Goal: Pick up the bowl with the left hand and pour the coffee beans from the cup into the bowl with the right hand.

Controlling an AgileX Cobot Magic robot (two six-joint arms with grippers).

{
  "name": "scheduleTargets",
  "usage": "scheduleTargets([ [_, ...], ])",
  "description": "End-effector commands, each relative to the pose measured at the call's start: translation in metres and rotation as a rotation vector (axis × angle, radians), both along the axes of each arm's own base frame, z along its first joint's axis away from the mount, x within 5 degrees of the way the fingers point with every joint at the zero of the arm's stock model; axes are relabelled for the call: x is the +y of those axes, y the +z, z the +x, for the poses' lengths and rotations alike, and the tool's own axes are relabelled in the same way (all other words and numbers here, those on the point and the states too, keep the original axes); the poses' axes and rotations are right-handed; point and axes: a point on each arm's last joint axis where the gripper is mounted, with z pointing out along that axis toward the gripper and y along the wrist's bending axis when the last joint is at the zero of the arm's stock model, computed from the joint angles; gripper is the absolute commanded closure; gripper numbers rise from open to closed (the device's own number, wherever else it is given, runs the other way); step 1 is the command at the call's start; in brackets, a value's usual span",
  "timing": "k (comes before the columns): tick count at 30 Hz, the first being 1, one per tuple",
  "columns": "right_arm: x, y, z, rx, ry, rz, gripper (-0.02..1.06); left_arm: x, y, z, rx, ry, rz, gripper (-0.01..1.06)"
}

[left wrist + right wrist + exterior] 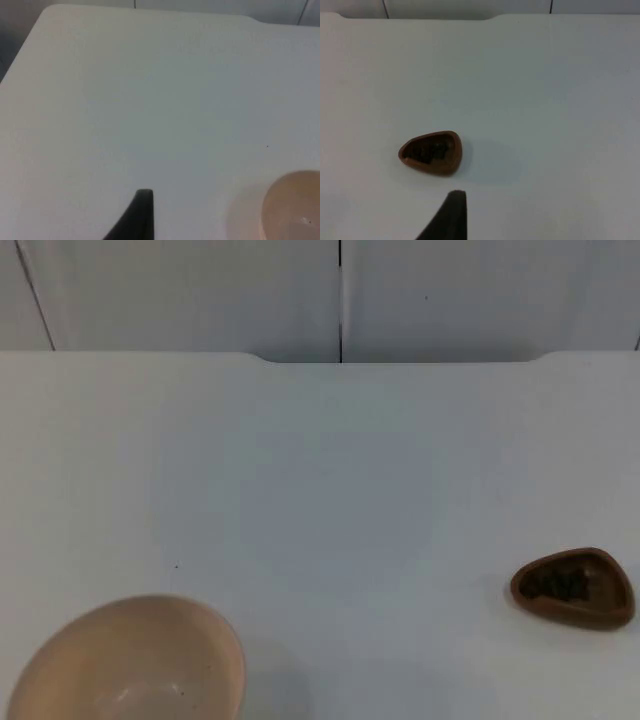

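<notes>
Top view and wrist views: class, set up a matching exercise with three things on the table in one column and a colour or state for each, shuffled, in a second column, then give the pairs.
Things:
1. round beige ceramic bowl
2. small brown teardrop-shaped cup
3. white table top

Descriptions:
A. holds dark coffee beans
B. bears both vessels
C. pale inside, no beans in it

Pairs: 1-C, 2-A, 3-B

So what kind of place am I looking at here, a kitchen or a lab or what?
Probably a robot test bench, not a kitchen: a bare white table top ending at a grey partition wall, with just a beige bowl and a small brown cup of coffee beans set out.
</notes>
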Motion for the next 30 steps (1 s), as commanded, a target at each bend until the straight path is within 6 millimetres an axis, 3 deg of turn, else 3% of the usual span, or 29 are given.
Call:
scheduleTargets([
  [1, 0.0, 0.0, 0.0, -0.007, -0.002, -0.004, -0.01, -0.001, 0.0, 0.002, 0.004, -0.001, -0.008, 0.0],
  [11, 0.0, 0.0, 0.0, -0.007, -0.002, -0.004, -0.01, -0.001, 0.015, 0.02, 0.062, 0.0, -0.009, 0.0],
  [30, 0.0, 0.0, 0.0, -0.007, -0.002, -0.004, -0.01, -0.005, 0.013, 0.039, 0.168, -0.028, -0.042, 0.0],
])
